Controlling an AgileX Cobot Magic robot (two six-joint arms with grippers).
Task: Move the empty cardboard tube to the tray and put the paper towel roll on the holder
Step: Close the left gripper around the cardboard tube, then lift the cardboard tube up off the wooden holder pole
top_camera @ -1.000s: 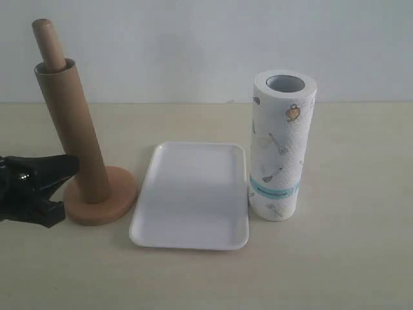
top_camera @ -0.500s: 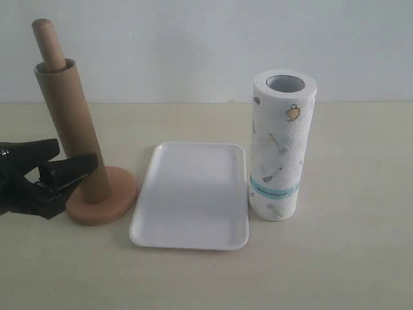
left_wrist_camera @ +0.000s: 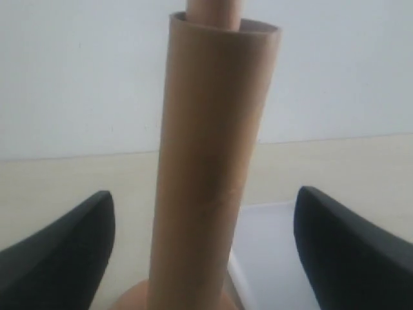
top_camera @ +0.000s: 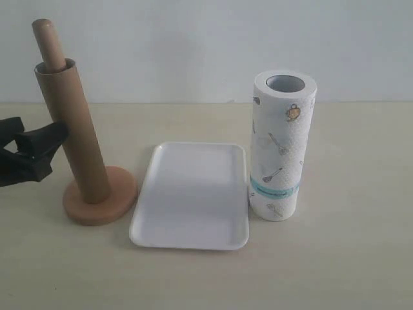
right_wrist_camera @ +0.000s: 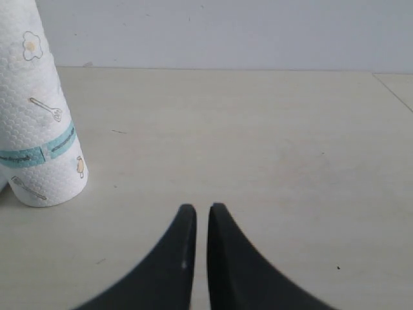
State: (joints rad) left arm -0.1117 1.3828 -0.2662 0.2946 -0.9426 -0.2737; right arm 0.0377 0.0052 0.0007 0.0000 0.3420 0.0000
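The left pincer has changed most. A second ago it lay shut and low at the left, its tip level with the foot of the holder. Half a second ago its jaws had parted, still low. Now it sits higher, level with the middle of the empty cardboard tube, and its jaws stand wide. In the left wrist view the tube rises in line with the gap, and each black finger stands clear of it on either side. In the exterior view the nearer finger's tip reaches the tube's left edge. Whether it touches there I cannot tell.

Nothing else has shifted. The tube is still sleeved over the holder's upright dowel, whose rounded top pokes out above it, and both lean slightly to the left. The holder's round base rests on the tabletop, just left of the tray. The tray lies bare in the middle. The paper towel roll stands upright just beside the tray's right edge.

The right pincer is out of the exterior view. Its own camera shows its jaws drawn together to a thin slit, holding nothing, well above bare tabletop, with the roll off to one side.
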